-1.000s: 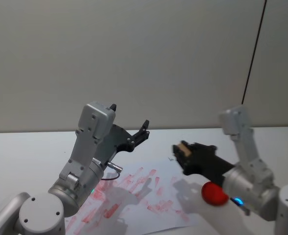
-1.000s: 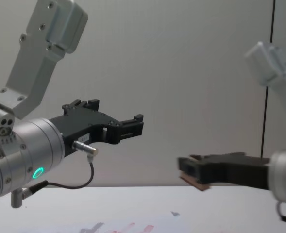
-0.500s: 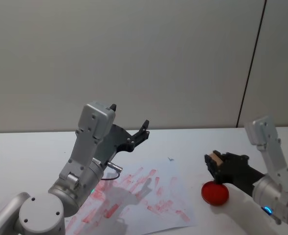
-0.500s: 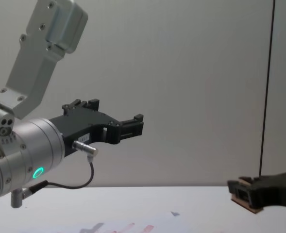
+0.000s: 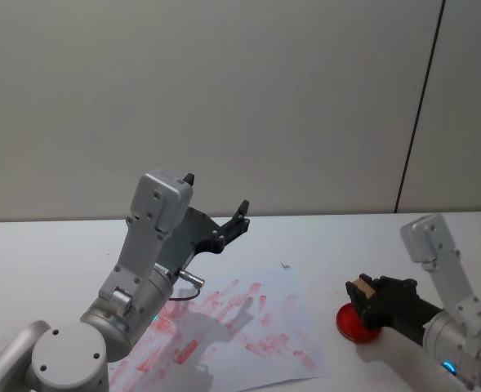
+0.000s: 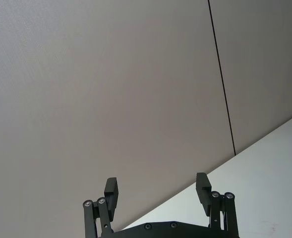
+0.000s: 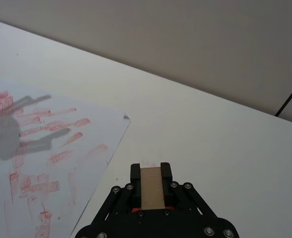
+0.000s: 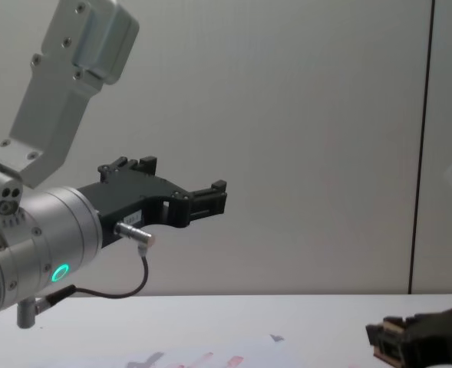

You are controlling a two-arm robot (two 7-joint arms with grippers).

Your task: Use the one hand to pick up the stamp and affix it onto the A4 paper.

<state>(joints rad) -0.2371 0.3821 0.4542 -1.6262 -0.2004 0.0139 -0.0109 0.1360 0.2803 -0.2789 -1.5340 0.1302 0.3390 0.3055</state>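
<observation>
The right black fingered gripper (image 5: 362,296) pinches the small light-brown wooden stamp (image 7: 151,188) over a round red ink pad (image 5: 356,322) beside the white A4 paper (image 5: 248,327); set it down on the pad, then let go. The left gripper (image 6: 158,191) hangs spread, parked above the surface (image 5: 52,253).

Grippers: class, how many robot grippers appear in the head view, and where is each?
2. The left gripper hangs open in the air above the A4 paper. The right gripper holds the stamp over a red pad.

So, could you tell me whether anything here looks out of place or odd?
Only the paper: it lies askew on the table, smeared with many overlapping red prints. The right gripper holds the stamp over the red ink pad.
</observation>
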